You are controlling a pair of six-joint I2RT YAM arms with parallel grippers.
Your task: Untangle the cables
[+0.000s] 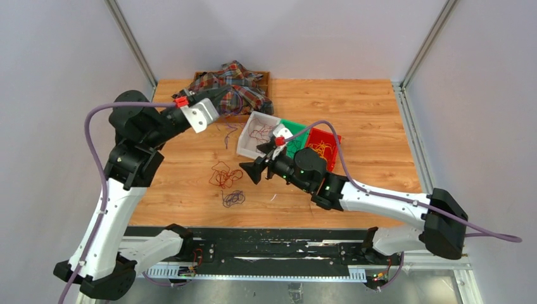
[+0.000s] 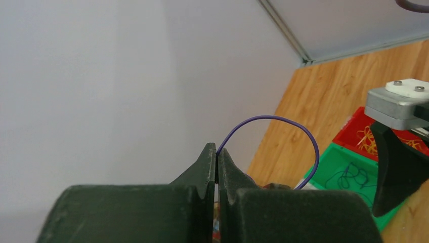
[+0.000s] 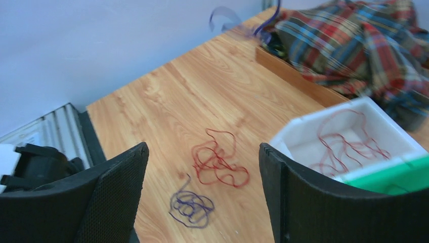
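Note:
My left gripper (image 1: 220, 120) is raised over the back left of the table and shut on a dark purple wire (image 2: 283, 119), which arcs out from between its closed fingertips (image 2: 217, 152) and hangs below it (image 1: 227, 133). A dark red tangle (image 1: 221, 175) and a smaller purple tangle (image 1: 233, 199) lie apart on the wood. My right gripper (image 1: 250, 171) is open and empty above and just right of them; both tangles show between its fingers, the red tangle (image 3: 217, 162) beyond the purple tangle (image 3: 191, 207).
A white bin (image 1: 248, 145) holds red wires, a green bin (image 1: 294, 140) holds dark wire, and a red bin (image 1: 330, 138) holds yellow wires, all near the centre or right of it. A plaid cloth (image 1: 231, 85) lies in a wooden tray (image 1: 266, 79) at the back.

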